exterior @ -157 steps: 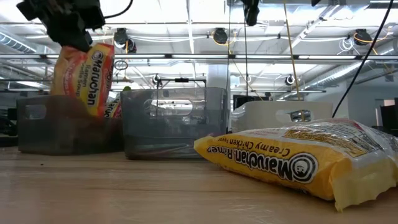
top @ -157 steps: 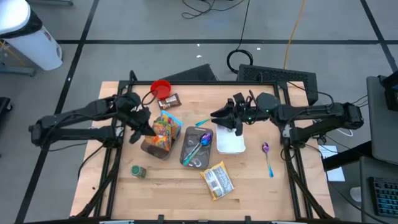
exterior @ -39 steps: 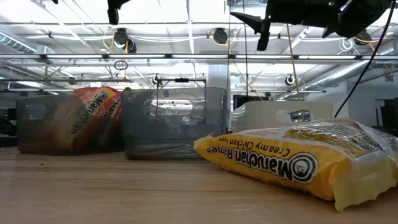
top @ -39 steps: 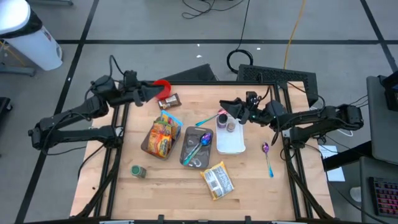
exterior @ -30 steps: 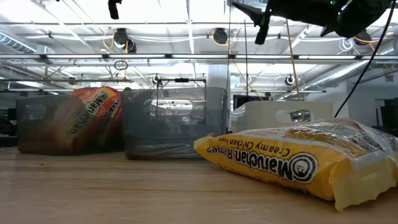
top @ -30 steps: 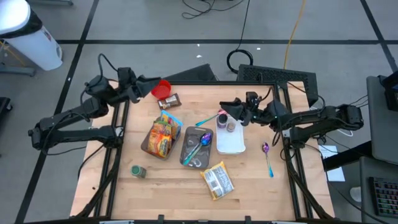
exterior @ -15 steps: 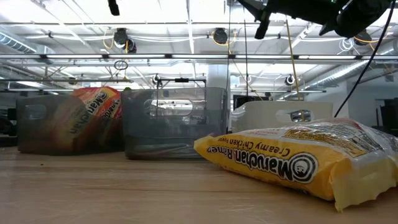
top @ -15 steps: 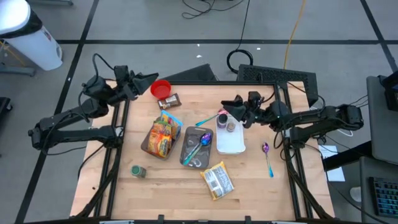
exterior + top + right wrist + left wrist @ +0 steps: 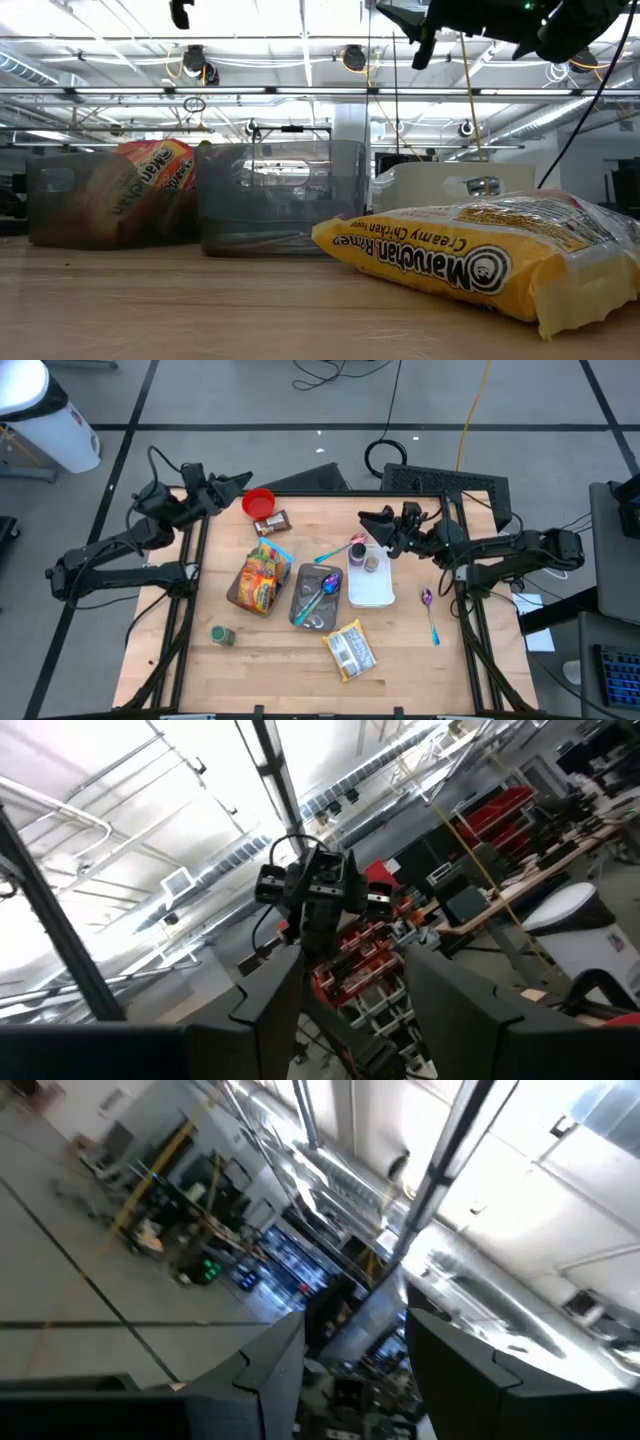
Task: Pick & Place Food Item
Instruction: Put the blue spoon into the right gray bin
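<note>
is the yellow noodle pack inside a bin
No, the yellow noodle pack lies on the bare table, in front of the bins.

The wooden worktop [image 9: 270, 660] carries two clear grey bins [image 9: 308, 598] side by side at its middle, a white container [image 9: 371, 590] beside them, a yellow Maruchan ramen packet [image 9: 349, 650] nearer the front, a purple spoon [image 9: 429, 612], a small jar [image 9: 221, 634], a red cup [image 9: 259, 502] and a brown packet [image 9: 274, 521].

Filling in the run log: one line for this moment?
ramen pack in bin | left gripper open, empty | right gripper open, empty
</note>
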